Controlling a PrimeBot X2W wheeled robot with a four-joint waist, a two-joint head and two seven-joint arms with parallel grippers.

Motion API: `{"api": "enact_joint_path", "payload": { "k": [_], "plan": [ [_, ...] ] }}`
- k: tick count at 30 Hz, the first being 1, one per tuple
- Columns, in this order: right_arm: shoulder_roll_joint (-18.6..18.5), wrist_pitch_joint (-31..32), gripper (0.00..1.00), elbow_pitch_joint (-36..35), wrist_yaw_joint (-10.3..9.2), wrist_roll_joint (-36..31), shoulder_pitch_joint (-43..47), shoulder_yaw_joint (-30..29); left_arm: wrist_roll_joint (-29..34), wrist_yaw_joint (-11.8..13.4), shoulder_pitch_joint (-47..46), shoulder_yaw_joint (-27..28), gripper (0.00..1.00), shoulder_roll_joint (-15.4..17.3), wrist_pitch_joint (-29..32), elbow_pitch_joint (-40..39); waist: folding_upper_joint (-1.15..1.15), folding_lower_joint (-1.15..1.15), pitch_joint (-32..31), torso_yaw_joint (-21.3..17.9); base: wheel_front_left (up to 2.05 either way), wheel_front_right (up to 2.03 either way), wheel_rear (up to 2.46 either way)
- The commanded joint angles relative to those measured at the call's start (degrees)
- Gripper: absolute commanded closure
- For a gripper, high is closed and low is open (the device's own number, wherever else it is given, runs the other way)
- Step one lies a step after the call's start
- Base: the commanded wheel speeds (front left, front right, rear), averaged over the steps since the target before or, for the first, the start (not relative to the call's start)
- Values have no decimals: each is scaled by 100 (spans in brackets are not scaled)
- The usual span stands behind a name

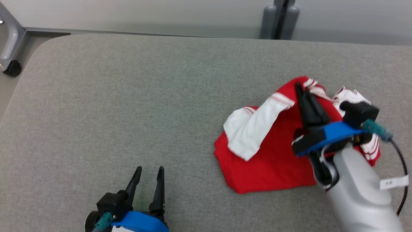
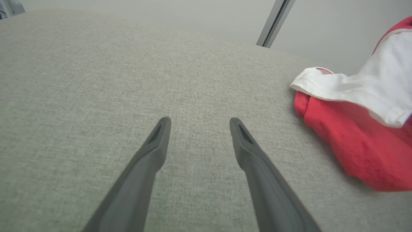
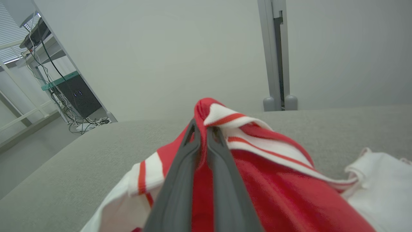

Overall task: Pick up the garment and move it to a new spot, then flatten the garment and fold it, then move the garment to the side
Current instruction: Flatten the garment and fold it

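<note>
Pinching a thin fold at the far edge of the garment (image 1: 273, 161), the right gripper (image 1: 301, 87) could slip off on lifting; left gripper (image 1: 149, 170) stands splayed, empty.

I found no writing I could read. A small white tag (image 1: 394, 182) on the dark cable (image 1: 403, 161) carried a few marks, too blurred for me to make out.
</note>
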Motion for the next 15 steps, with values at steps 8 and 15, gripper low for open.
{"api": "enact_joint_path", "payload": {
  "k": [8, 15],
  "plan": [
    [-517, -16, 99, 1558, 0, -650, -1908, -898, -118, 19, -410, -424, 0, -2, -26, 24, 0, 0, 335, 665, 0, 0, 0],
    [-490, -17, 0, 2341, -1, -1591, -2220, -1525, -245, 137, -321, -456, 0, -5, -25, 26, 0, 0, 426, 668, 0, 0, 0]
  ]
}}
